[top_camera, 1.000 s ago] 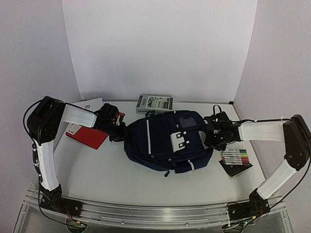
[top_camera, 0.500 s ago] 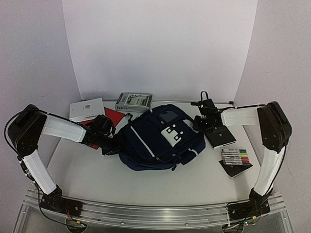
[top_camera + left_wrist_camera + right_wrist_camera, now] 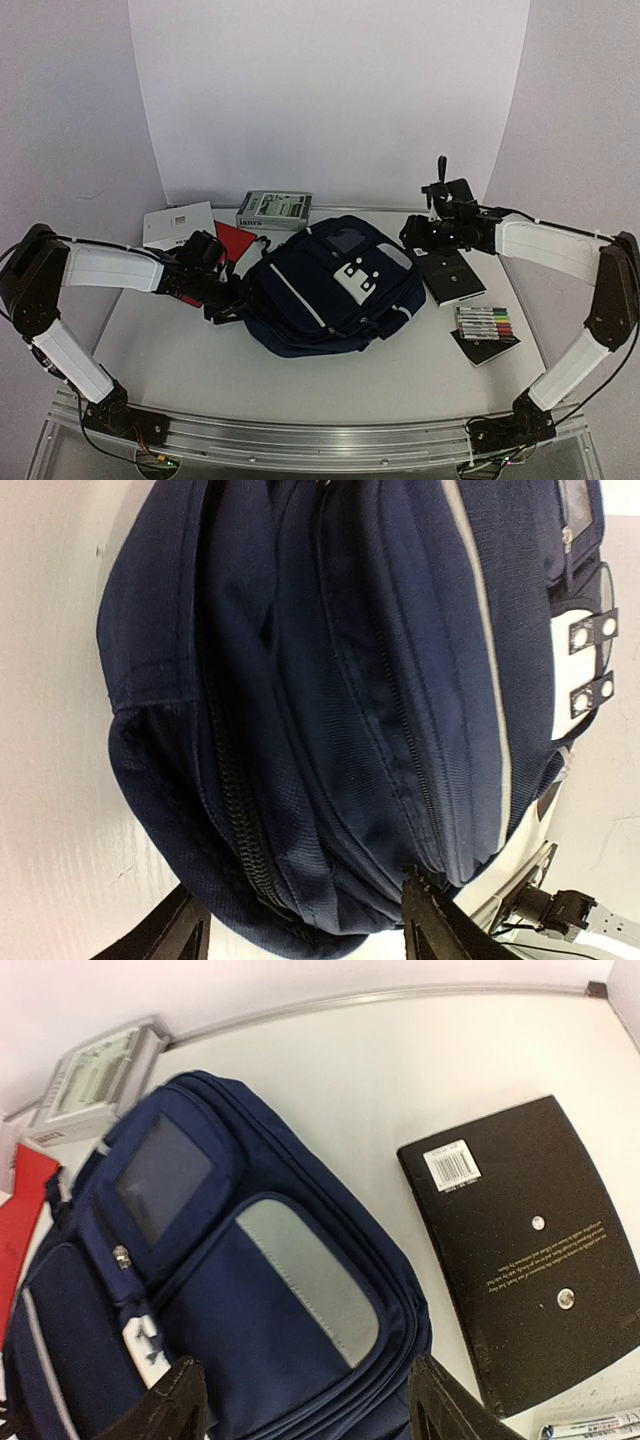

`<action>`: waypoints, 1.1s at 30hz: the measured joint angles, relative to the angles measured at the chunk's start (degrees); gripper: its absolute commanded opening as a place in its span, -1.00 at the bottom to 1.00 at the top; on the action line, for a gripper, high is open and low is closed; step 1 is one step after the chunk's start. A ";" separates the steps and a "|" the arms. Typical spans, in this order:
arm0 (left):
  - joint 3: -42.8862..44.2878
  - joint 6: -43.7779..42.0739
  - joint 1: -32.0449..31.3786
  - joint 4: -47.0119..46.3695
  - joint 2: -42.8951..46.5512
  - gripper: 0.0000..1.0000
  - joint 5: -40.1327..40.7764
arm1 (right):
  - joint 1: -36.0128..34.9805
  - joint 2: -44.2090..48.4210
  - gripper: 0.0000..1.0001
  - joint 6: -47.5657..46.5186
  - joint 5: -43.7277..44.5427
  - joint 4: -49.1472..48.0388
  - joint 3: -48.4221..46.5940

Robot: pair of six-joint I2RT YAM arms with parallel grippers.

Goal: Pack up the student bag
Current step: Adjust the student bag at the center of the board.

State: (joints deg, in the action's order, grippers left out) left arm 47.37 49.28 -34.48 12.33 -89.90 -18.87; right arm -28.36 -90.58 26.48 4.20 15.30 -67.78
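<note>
Bulging navy fabric student bag (image 3: 330, 290), left gripper (image 3: 224, 303), right gripper (image 3: 414, 238), both spread wide

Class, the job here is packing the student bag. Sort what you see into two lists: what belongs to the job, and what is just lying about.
Belongs to the job: student bag, black book, marker set, red folder, white box, grey box.
Lying about: nothing.

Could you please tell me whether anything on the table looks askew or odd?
Nothing is spilled or damaged. The student bag lies tilted diagonally across the table, and the black notebook beside it sits askew too.
</note>
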 measured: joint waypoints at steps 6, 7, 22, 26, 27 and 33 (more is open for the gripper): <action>0.14 -1.28 3.39 0.29 2.97 0.50 -0.61 | -1.99 8.41 0.44 -1.56 -4.56 1.96 0.36; 0.15 -1.35 3.97 0.23 3.00 0.50 -0.77 | -3.14 8.65 0.43 -1.83 -5.18 2.20 0.36; 0.11 -0.19 6.43 -6.58 -1.21 0.50 -6.46 | -25.48 -7.79 -0.14 -4.79 -14.90 2.39 1.13; 0.11 -0.14 6.43 -7.51 -2.31 0.48 -6.68 | -26.48 -8.69 -0.14 -5.18 -15.42 2.32 2.38; 0.11 -0.11 6.43 -7.85 -2.72 0.47 -6.77 | -26.49 -8.73 -0.14 -5.28 -15.37 2.26 2.71; 0.11 0.06 6.43 -9.32 -4.42 0.41 -7.06 | -26.49 -10.29 -0.15 -5.97 -13.82 1.73 3.29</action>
State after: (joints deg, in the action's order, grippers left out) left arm 47.48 49.34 -28.05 3.01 -94.32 -25.92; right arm -54.85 -100.87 20.51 -9.62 17.03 -64.49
